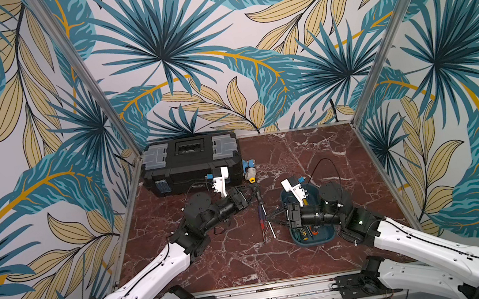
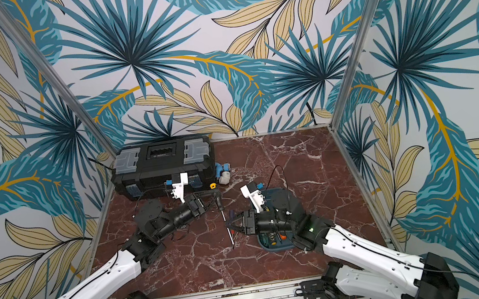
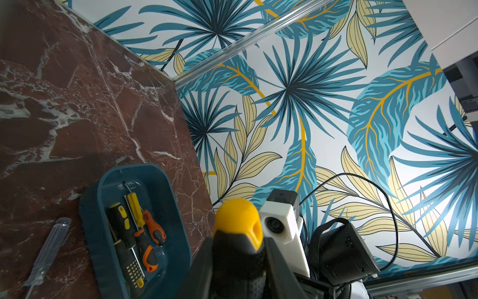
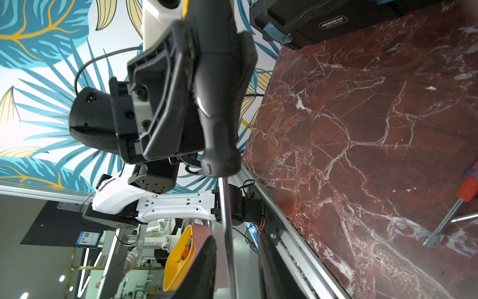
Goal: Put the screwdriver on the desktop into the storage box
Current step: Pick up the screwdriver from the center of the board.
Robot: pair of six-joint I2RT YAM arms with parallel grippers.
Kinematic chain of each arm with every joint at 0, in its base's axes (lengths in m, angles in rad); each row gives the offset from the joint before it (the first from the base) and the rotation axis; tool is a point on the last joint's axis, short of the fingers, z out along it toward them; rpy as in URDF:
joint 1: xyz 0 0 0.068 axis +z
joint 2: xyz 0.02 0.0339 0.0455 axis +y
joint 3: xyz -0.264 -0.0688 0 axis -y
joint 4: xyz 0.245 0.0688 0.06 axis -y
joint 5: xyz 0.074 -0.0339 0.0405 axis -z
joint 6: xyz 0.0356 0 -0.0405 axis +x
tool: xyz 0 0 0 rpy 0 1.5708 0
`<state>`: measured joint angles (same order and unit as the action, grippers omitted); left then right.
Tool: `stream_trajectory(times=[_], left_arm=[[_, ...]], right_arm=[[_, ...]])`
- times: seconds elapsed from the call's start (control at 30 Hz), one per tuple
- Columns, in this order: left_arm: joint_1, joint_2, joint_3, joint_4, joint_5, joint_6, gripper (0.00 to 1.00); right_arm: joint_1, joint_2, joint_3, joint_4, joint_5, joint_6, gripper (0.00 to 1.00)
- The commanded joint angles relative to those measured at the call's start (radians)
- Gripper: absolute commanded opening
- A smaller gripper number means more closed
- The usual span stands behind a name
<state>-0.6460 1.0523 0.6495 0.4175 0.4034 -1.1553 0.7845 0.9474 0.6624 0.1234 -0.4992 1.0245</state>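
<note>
Screwdriver (image 3: 238, 220) clenched in left claw (image 3: 240, 261) — shaft inside right claw (image 4: 232, 270), grip unclear.

Black plastic toolbox (image 1: 191, 167), grey lid compartments, lid closed, against leaf-print wall panels (image 1: 216, 47). Small blue-and-white object (image 1: 249, 168) just beside toolbox; identity unclear. Aluminium corner posts (image 1: 81, 67) upright.

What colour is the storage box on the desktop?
The storage box is dark teal-blue. The left wrist view shows it best.
</note>
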Motion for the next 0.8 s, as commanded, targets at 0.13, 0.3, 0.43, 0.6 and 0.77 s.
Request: stream_trajectory(times=[0.13,0.3,0.43,0.6,0.77], left_arm=[[0.005,-0.011,-0.027,0.064,0.014,-0.011,0.0],[0.005,-0.008,-0.034,0.063,0.002,-0.009,0.0],[0.005,-0.007,-0.041,0.032,-0.025,0.003,0.0],[0.005,-0.008,-0.024,-0.077,-0.075,0.055,0.32],[-0.005,-0.023,0.052,-0.322,-0.156,0.185,0.66]], right_arm=[[0.012,-0.002,-0.02,0.037,-0.005,-0.003,0.21],[0.013,0.01,-0.021,0.054,-0.001,-0.005,0.13],[0.013,0.01,-0.017,0.051,0.01,-0.01,0.02],[0.045,-0.001,0.011,-0.044,0.077,-0.048,0.0],[0.056,0.009,0.105,-0.314,0.207,-0.151,0.0]])
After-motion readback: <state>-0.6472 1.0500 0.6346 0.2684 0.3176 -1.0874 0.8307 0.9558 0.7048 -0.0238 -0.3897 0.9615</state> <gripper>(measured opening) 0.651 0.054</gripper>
